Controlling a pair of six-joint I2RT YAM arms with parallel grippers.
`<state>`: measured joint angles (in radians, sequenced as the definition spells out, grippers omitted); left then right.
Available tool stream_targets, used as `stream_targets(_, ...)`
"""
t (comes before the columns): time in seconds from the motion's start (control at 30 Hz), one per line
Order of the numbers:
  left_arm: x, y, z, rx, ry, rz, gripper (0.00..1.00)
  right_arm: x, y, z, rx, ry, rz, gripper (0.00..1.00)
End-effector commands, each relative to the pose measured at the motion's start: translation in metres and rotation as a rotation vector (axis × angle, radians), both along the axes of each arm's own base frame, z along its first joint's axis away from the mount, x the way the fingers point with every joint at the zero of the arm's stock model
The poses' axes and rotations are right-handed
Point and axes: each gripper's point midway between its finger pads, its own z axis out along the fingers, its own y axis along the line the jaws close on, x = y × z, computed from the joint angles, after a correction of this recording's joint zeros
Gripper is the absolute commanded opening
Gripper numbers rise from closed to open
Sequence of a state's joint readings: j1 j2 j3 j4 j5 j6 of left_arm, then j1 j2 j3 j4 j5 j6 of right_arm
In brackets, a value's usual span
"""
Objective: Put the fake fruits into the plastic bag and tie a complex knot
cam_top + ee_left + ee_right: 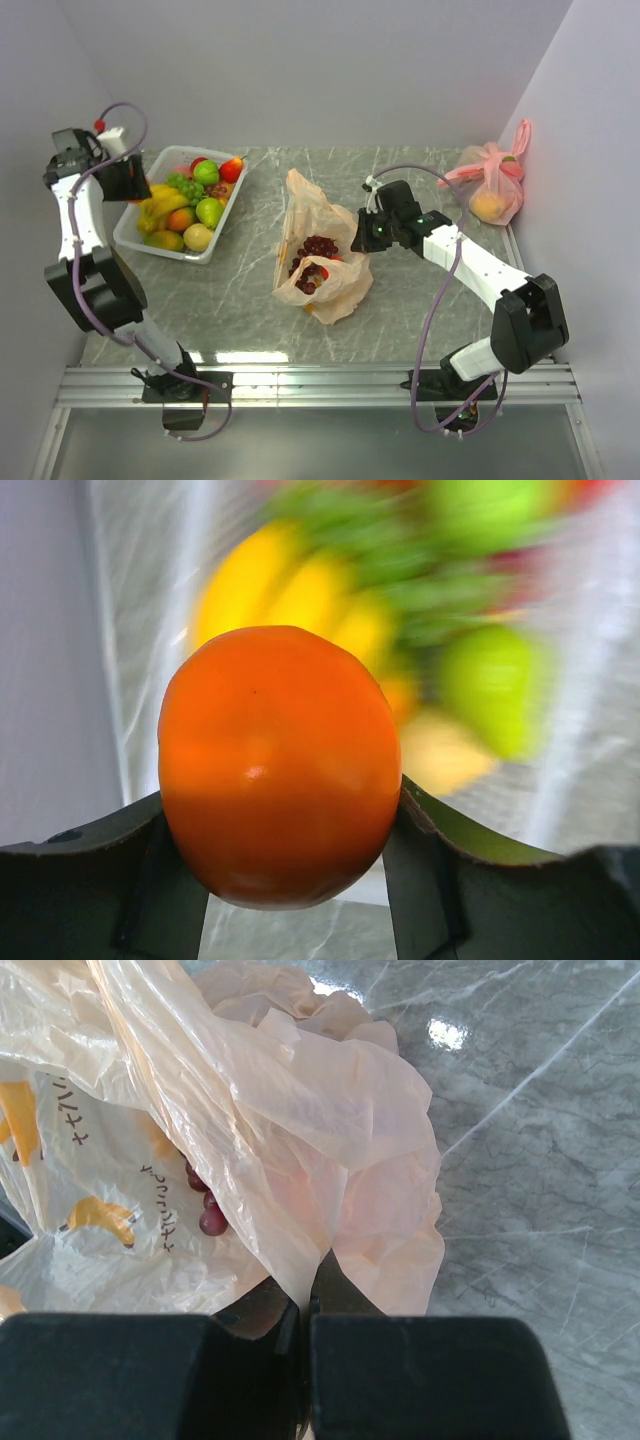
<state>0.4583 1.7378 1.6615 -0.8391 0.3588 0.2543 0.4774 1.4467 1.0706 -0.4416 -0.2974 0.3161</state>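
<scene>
The left jaws clamp an orange, well left of the plastic bag. The right jaws pinch that bag's right edge.

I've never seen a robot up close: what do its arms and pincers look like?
The left arm and right arm have white links between chunky black joints, each trailed by a lilac cable. The left gripper and right gripper are black, each with two fingers.
</scene>
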Motion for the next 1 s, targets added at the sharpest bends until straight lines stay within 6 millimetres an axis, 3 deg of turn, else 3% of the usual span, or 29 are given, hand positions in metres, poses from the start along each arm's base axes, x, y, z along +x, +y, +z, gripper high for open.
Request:
stream_targets(0.0, -0.006, -0.098, 0.093, 0.024, -0.231, -0.293, 0.38, 0.004, 0.003, 0.002, -0.001, -0.022, 0.018, 0.00)
stream_targets(0.03, -0.007, -0.147, 0.099, 0.009, -0.253, -0.411, 0.38, 0.003, 0.003, 0.002, -0.004, -0.018, 0.024, 0.00)
stream_targets(0.1, -0.017, -0.198, 0.106, -0.025, -0.281, -0.508, 0.39, 0.005, 0.003, 0.003, -0.006, -0.024, 0.024, 0.00)
stream_targets(0.13, -0.024, -0.245, 0.109, -0.050, -0.293, -0.616, 0.40, 0.005, 0.003, 0.003, -0.006, -0.022, 0.025, 0.00)
stream_targets(0.2, -0.030, -0.286, 0.105, -0.082, -0.278, -0.686, 0.41, 0.006, 0.002, 0.005, -0.012, -0.029, 0.027, 0.00)
stream_targets(0.23, -0.040, -0.324, 0.102, -0.098, -0.275, -0.774, 0.43, 0.006, 0.002, 0.006, -0.014, -0.032, 0.026, 0.00)
stream_targets(0.3, -0.046, -0.357, 0.084, -0.123, -0.226, -0.833, 0.44, 0.006, 0.003, 0.010, -0.011, -0.042, 0.034, 0.00)
stream_targets(0.33, -0.059, -0.384, 0.077, -0.132, -0.208, -0.899, 0.44, 0.005, 0.002, 0.011, -0.013, -0.038, 0.037, 0.00)
stream_targets(0.43, -0.076, -0.424, 0.050, -0.137, -0.143, -0.987, 0.44, 0.006, 0.002, 0.018, -0.005, -0.052, 0.032, 0.00)
stream_targets(0.53, -0.094, -0.443, 0.026, -0.136, -0.078, -1.047, 0.45, 0.006, 0.001, 0.024, 0.001, -0.061, 0.024, 0.00)
stream_targets(0.6, -0.105, -0.446, 0.008, -0.122, -0.020, -1.074, 0.53, 0.006, 0.003, 0.028, 0.009, -0.067, 0.028, 0.00)
stream_targets(0.63, -0.112, -0.449, 0.003, -0.114, 0.000, -1.093, 0.67, 0.006, 0.003, 0.029, 0.010, -0.069, 0.032, 0.00)
stream_targets(0.7, -0.116, -0.447, 0.001, -0.095, 0.018, -1.099, 0.83, 0.007, 0.003, 0.029, 0.010, -0.071, 0.030, 0.00)
stream_targets(0.73, -0.118, -0.445, 0.003, -0.093, 0.021, -1.097, 0.98, 0.006, 0.003, 0.028, 0.008, -0.067, 0.033, 0.00)
stream_targets(0.83, -0.113, -0.439, 0.032, -0.072, -0.061, -1.082, 0.99, 0.007, 0.002, 0.027, 0.003, -0.069, 0.033, 0.00)
stream_targets(0.9, -0.107, -0.431, 0.062, -0.075, -0.143, -1.051, 0.99, 0.007, 0.002, 0.025, 0.000, -0.068, 0.033, 0.00)
stream_targets(0.97, -0.082, -0.406, 0.088, -0.126, -0.209, -0.937, 0.99, 0.007, 0.002, 0.026, 0.001, -0.069, 0.035, 0.00)
